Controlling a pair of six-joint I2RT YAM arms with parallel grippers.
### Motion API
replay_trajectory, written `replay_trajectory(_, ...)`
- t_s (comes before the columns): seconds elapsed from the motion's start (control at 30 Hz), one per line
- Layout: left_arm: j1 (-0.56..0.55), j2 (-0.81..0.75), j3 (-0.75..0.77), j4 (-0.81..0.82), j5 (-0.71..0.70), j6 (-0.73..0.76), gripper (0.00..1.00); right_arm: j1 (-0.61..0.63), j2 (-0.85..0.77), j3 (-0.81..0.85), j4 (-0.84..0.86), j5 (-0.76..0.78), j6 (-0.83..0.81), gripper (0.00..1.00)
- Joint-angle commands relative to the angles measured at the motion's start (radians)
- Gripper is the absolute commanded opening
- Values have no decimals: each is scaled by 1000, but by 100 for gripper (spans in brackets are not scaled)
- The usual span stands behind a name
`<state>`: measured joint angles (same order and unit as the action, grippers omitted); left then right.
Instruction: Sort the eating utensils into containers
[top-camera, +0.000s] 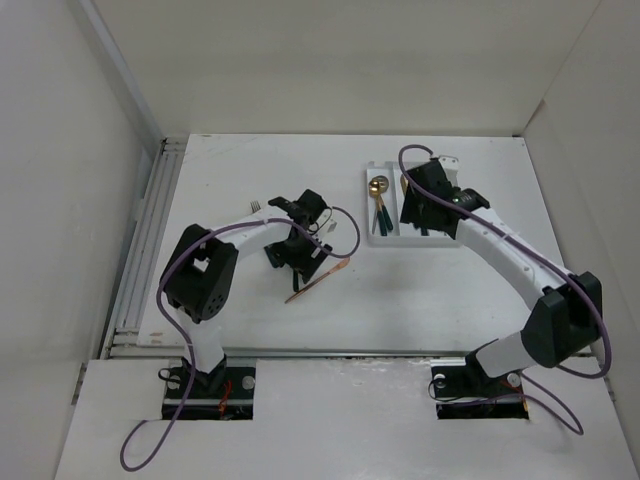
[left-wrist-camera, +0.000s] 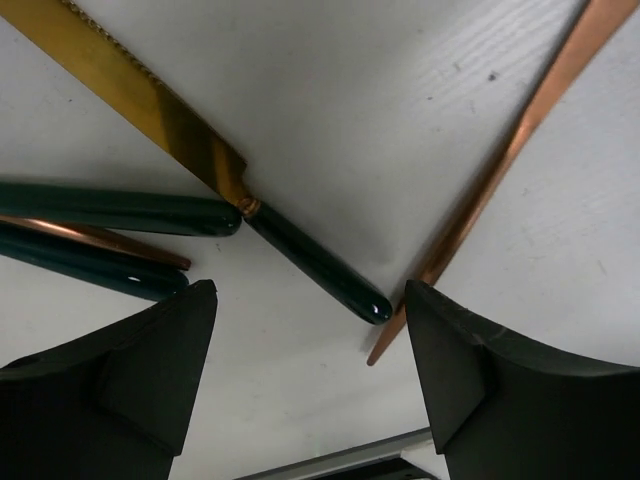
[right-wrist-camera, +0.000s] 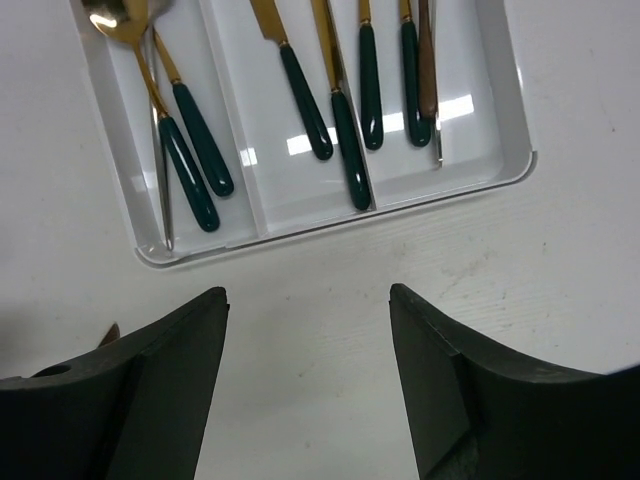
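Hovering over the white tray, the right gripper is open, empty. The left gripper, jaws spread, straddles the end of the green-handled knife, a copper utensil just beside its right jaw; centre on the handle alone.

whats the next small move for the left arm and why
Probably lower the left gripper and close on the knife at its green handle: the open jaws straddle that end, and it lies on the table, not in the tray.
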<state>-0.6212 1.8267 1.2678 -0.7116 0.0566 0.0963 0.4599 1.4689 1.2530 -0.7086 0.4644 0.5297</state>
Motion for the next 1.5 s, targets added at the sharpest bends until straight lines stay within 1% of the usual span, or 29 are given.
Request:
replay_trajectory(0.0,29,23,2,-3,31,11,72,8,-84,-9,21,49,24,71)
replay_trajectory(0.03,29,23,2,-3,47,11,72,8,-84,-9,21,62,24,71)
replay_trajectory(0.07,29,23,2,-3,58,11,68,8,-97,-9,21,72,24,71)
replay_trajectory(0.13,18,23,-7,-3,71,20,64,8,-110,-18,12,83,15,71)
replay_trajectory(0.2,8,32,-7,6,71,20,62,8,-131,-29,12,94,15,71)
replay_trajectory(0.27,-5,32,-16,6,80,20,62,8,-140,-39,12,103,15,71)
replay_trajectory(0.3,-5,43,-16,6,80,20,57,8,-140,-40,12,103,15,71)
replay_trajectory(0.33,-5,52,-16,6,80,20,56,8,-151,-50,12,103,15,71)
replay_trajectory(0.37,-5,52,-16,6,80,20,52,8,-151,-50,12,112,15,71)
replay_trajectory(0.47,-5,91,-16,15,80,20,51,8,-160,-60,12,112,15,71)
replay_trajectory(0.5,-5,100,-16,15,80,20,47,8,-160,-60,3,121,15,71)
replay_trajectory(0.53,-5,109,-16,15,80,20,47,8,-160,-60,3,122,15,71)
replay_trajectory(0.6,5,123,-16,15,80,20,41,8,-160,-60,-8,141,15,71)
replay_trajectory(0.63,5,134,-5,15,89,20,37,8,-171,-60,-8,141,15,71)
replay_trajectory(0.67,5,134,-5,24,89,11,37,8,-171,-60,-8,151,15,71)
replay_trajectory(0.7,14,143,7,24,80,11,32,8,-171,-60,-8,151,15,71)
replay_trajectory(0.73,14,143,7,35,80,11,30,8,-171,-60,-17,161,15,71)
replay_trajectory(0.87,14,169,44,44,80,-26,0,8,-171,-60,-17,161,15,71)
replay_trajectory(1.03,35,213,44,44,123,-46,0,8,-171,-50,-26,161,15,71)
replay_trajectory(1.13,58,213,80,34,150,-55,0,8,-171,-50,-26,161,15,71)
replay_trajectory(1.2,86,213,136,20,183,-66,0,8,-182,-50,-26,161,15,71)
replay_trajectory(1.3,127,166,218,6,224,-85,0,8,-191,-41,-26,161,15,71)
replay_trajectory(1.37,149,138,249,37,233,-113,0,8,-191,-41,-16,161,15,71)
replay_trajectory(1.47,184,99,309,60,288,-136,0,8,-191,-41,-6,152,24,71)
